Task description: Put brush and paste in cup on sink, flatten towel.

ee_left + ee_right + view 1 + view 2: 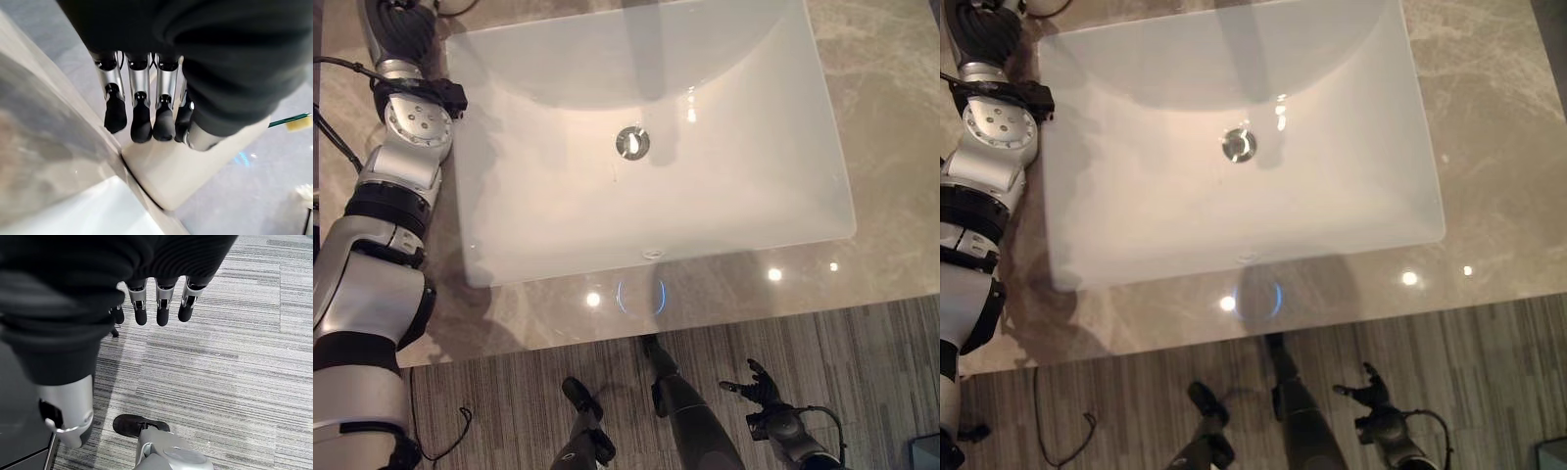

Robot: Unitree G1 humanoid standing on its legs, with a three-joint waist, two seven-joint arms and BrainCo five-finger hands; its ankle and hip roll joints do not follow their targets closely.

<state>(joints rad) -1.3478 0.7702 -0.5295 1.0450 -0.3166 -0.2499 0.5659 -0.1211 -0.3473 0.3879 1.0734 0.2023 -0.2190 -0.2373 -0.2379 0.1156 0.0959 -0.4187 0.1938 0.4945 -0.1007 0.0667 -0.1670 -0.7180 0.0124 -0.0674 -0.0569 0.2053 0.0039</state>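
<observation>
One wide marble counter carries a white rectangular sink with a round metal drain. Beside the sink's left edge, the left hand is closed around a white cup on the counter. A green-handled brush stands in the cup. Below the counter, the right hand hangs loose and empty over striped floor.

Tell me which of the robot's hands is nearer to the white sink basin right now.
Left. The left hand reaches up along the sink's left side, fingers closed around a white cup by the basin. The right hand hangs low over the striped floor, below the counter.
</observation>
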